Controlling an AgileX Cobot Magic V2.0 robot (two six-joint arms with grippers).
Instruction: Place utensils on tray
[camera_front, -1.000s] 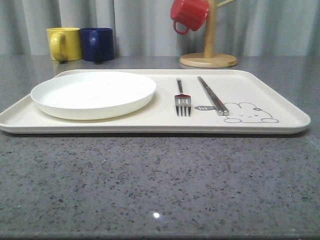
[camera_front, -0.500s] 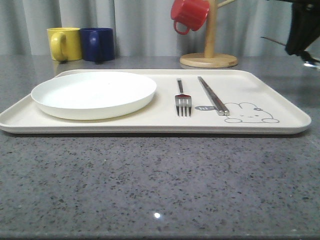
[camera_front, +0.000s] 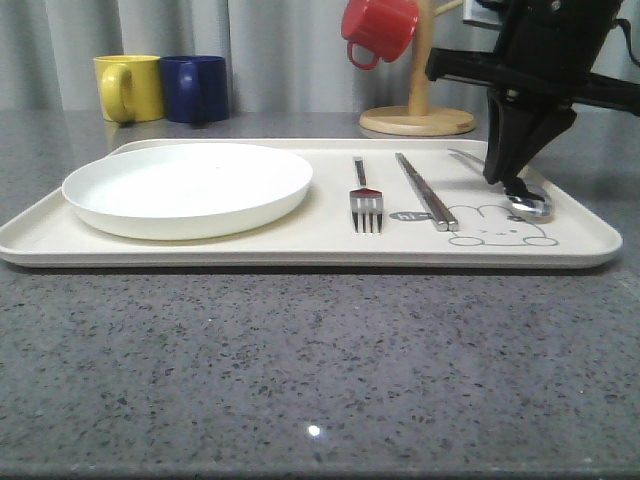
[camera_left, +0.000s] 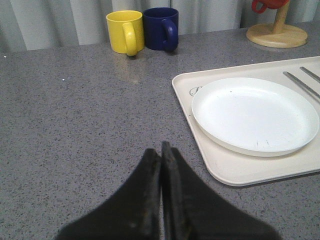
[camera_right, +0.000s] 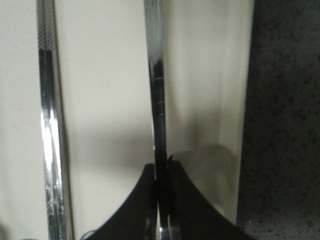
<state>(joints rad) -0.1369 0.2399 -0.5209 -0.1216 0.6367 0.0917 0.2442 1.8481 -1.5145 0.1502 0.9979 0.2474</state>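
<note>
Two jaws of the right gripper (camera_right: 161, 200) are pinched narrowly on the handle of the spoon (camera_front: 528, 203), the slim shaft running straight out from between them in the right wrist view; in the front view the spoon's round bowl rests on the tray (camera_front: 300, 255) near its right edge, over the rabbit drawing (camera_front: 497, 228), with the handle slanting back and to the left, away from the black gripper above it. Just beside the spoon toward the tray's middle lie the chopsticks (camera_front: 426, 190), flat and parallel, and next to them the fork (camera_front: 365, 196), tines toward the tray's front edge. A white plate (camera_front: 187, 187) fills the tray's left half. The left gripper (camera_left: 161, 165) hovers over bare surface off the tray's left edge, its jaws pressed together on nothing. The grey speckled surface (camera_front: 300, 370) carries the tray; near its back edge stand a yellow mug (camera_front: 128, 87) and a navy mug (camera_front: 194, 88), touching side by side, and a round wooden stand (camera_front: 418, 118) with a red mug (camera_front: 378, 30) hanging from a peg. Pale grey curtains close off the room behind. A couple of seconds ago the right arm was only entering at the upper right corner, and no spoon lay on the tray; fork, chopsticks and plate have not shifted.
</note>
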